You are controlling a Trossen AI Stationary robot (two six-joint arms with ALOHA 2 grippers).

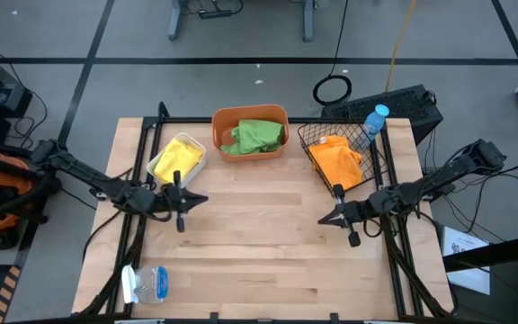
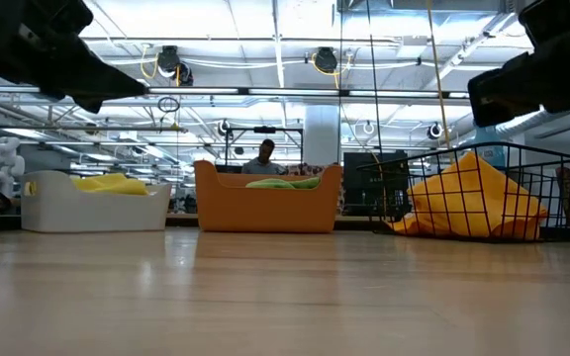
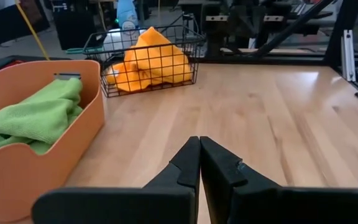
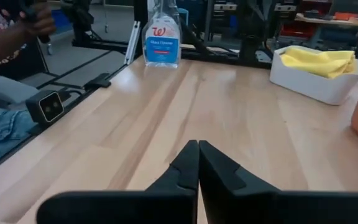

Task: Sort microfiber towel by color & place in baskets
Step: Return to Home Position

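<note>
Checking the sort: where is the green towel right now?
High view: the green towel lies in the orange tub at the far edge, between the white tub and the wire basket.

Inventory as found: three containers, three towel heaps, two bottles, two grippers.

There was one white rounded plastic tub [image 1: 153,164], one orange rectangular plastic tub [image 1: 250,112] and one black wire-mesh basket [image 1: 306,144]. There was one heap each of yellow microfiber towel [image 1: 180,155], green microfiber towel [image 1: 257,135] and orange microfiber towel [image 1: 338,157]; the cloths within each heap could not be counted. There was one clear blue-capped bottle [image 1: 376,120], one clear blue-labelled bottle [image 1: 147,283], one left gripper [image 1: 196,200] and one right gripper [image 1: 328,218].
</note>
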